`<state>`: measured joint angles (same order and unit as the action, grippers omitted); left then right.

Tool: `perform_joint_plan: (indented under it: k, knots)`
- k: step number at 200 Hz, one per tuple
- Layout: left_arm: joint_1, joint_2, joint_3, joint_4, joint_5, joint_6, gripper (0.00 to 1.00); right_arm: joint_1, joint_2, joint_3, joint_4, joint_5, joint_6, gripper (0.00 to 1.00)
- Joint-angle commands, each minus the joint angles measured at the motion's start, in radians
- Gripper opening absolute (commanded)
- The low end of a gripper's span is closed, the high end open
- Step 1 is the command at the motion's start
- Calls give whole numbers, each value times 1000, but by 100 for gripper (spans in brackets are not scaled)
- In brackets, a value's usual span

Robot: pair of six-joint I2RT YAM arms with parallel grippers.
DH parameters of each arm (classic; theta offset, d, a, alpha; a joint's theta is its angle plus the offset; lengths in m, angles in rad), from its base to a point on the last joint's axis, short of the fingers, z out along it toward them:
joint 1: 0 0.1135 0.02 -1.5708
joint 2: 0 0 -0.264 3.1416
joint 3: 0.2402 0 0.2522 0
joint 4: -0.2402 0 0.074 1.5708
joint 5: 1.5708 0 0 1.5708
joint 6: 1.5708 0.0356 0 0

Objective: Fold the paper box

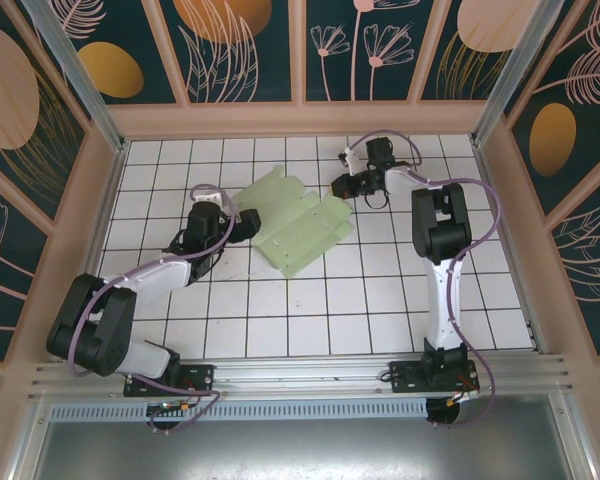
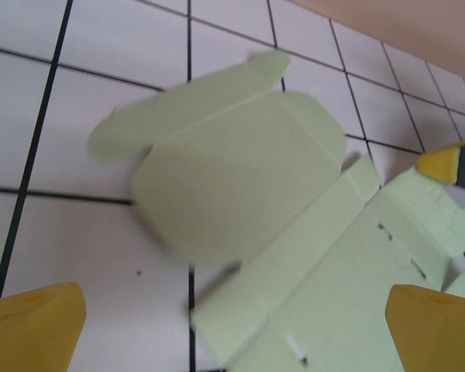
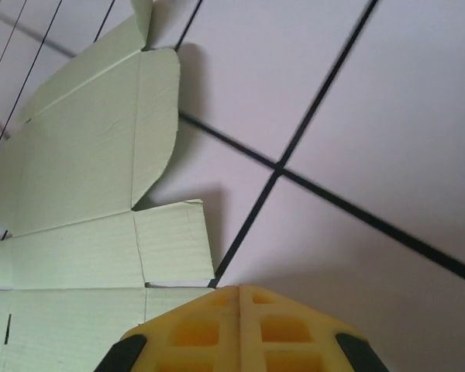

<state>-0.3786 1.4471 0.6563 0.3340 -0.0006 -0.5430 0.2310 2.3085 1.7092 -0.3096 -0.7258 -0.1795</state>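
Note:
The paper box [image 1: 298,222] is a pale mint-green flat cut-out with flaps, lying unfolded on the white tiled table in the middle of the top view. My left gripper [image 1: 242,226] sits at its left edge, open. In the left wrist view its yellow fingers [image 2: 32,328] stand wide apart over the card [image 2: 240,178], and one rounded flap looks raised and blurred. My right gripper [image 1: 344,187] is at the card's far right corner. In the right wrist view it [image 3: 240,290] is shut, tips pressed together just at the edge of a card flap [image 3: 85,155]. No card shows between them.
The table [image 1: 280,320] is white tile with black grid lines, closed in by a peach wooden back wall [image 1: 300,118] and side frames. The right arm's dark upper link [image 1: 438,225] stands just right of the card. Bare tiles lie in front of the card.

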Motion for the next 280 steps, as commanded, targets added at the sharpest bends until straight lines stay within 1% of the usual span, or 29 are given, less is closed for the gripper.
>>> perform_joint_plan:
  k: [1, 15, 25, 34, 44, 58, 62, 68, 73, 85, 90, 93, 101, 105, 114, 117, 129, 132, 142, 156, 161, 171, 193, 208, 233, 254, 265, 280]
  knots:
    - [3, 45, 77, -11, 34, 58, 99, 7, 2, 75, -189, -97, -251, 0]
    - [3, 80, 122, -22, 86, 70, 99, 18, 49, 167, -348, -113, -390, 0]
    - [4, 109, 151, -37, 124, 77, 99, 28, 83, 230, -442, -94, -458, 0]
    - [3, 132, 172, -46, 155, 77, 99, 32, 106, 280, -492, -69, -488, 0]
    - [3, 154, 185, -53, 171, 77, 99, 32, 119, 318, -497, -45, -479, 1]
    - [2, 175, 199, -61, 182, 76, 99, 22, 109, 341, -448, -26, -422, 21]
    - [3, 180, 202, -65, 184, 77, 99, 17, 100, 340, -428, -28, -401, 31]
    - [2, 186, 205, -67, 190, 74, 99, 10, 79, 326, -390, -32, -363, 51]
    - [3, 191, 207, -64, 195, 74, 99, 5, 55, 302, -346, -32, -323, 60]
    - [2, 204, 212, -60, 215, 72, 99, -9, -23, 211, -208, -1, -197, 74]
    - [2, 211, 218, -60, 222, 73, 99, -14, -61, 162, -140, 27, -138, 77]
    - [3, 216, 221, -62, 225, 75, 99, -16, -86, 130, -100, 46, -103, 81]
    - [2, 233, 233, -68, 236, 81, 98, -23, -147, 40, -3, 96, -11, 84]
    - [3, 242, 243, -75, 239, 86, 97, -27, -184, -7, 46, 120, 35, 87]
    - [3, 260, 271, -95, 246, 101, 95, -41, -253, -106, 130, 152, 134, 88]
    - [3, 289, 278, -101, 249, 106, 94, -46, -274, -142, 156, 162, 172, 88]
    - [3, 338, 311, -129, 267, 126, 87, -59, -365, -286, 251, 184, 291, 88]
    - [3, 350, 341, -137, 274, 130, 86, -60, -387, -322, 276, 187, 314, 88]
    - [3, 389, 382, -155, 319, 137, 74, -60, -468, -452, 367, 197, 384, 88]
    - [3, 447, 431, -188, 391, 135, 63, -60, -558, -595, 437, 186, 460, 87]
    - [3, 467, 446, -198, 408, 134, 58, -60, -589, -642, 459, 183, 486, 87]
    - [3, 493, 457, -208, 421, 129, 51, -60, -649, -732, 504, 175, 539, 87]
    - [2, 526, 459, -223, 382, 112, 44, -57, -769, -896, 545, 227, 664, 86]
    - [3, 549, 457, -236, 338, 81, 38, -56, -838, -998, 595, 226, 773, 86]
    - [3, 562, 414, -237, 283, -4, 36, -47, -907, -1109, 644, 226, 939, 84]
    - [3, 564, 355, -219, 282, -88, 34, -3, -928, -1172, 715, 233, 1038, 79]
    - [3, 553, 323, -191, 284, -129, 33, 26, -920, -1183, 747, 230, 1058, 75]
    - [3, 520, 237, -148, 267, -184, 30, 64, -896, -1183, 786, 236, 1075, 68]
